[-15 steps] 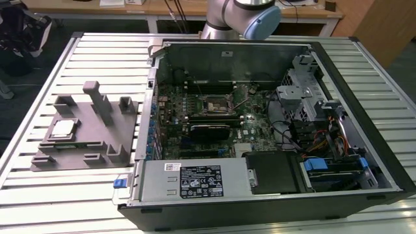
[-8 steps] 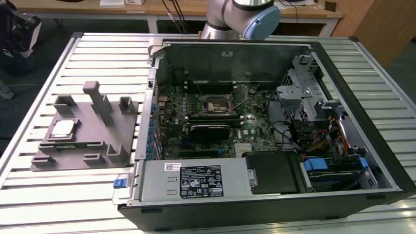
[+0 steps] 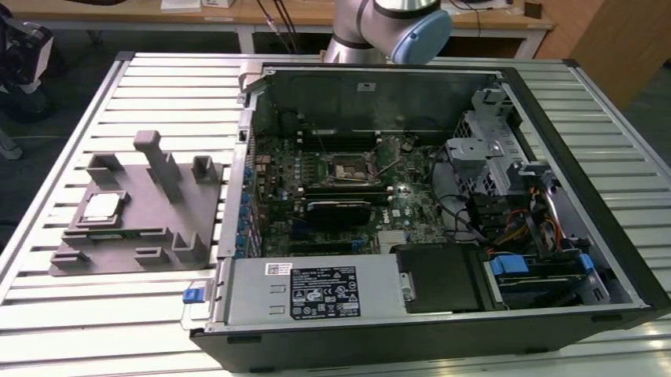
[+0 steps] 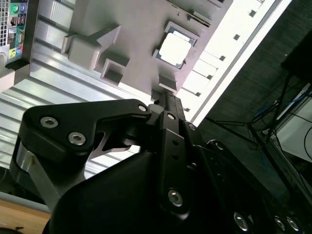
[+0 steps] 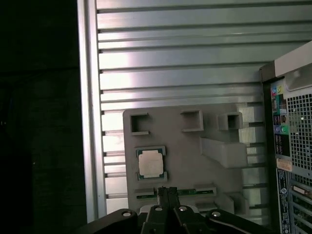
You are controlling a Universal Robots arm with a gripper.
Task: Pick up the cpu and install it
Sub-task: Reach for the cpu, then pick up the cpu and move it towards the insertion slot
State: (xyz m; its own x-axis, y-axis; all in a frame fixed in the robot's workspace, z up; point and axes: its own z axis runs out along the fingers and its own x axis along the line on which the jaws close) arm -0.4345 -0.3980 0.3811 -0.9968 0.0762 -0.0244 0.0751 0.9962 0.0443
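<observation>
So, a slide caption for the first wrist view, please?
The cpu seated in the grey fixture beside the case; pincer over the fixture, holding nothing.

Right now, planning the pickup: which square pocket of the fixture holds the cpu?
The pocket nearest the end effector in the first wrist view: the cpu fills it; the others are bare.

You see the cpu's (image 5: pixel 150 163) pale, smooth metal top gleaming softly against the matt grey plastic fixture block (image 5: pixel 185 146), which sits on your counter (image 5: pixel 185 58) of ribbed, satin-bright metal.
</observation>
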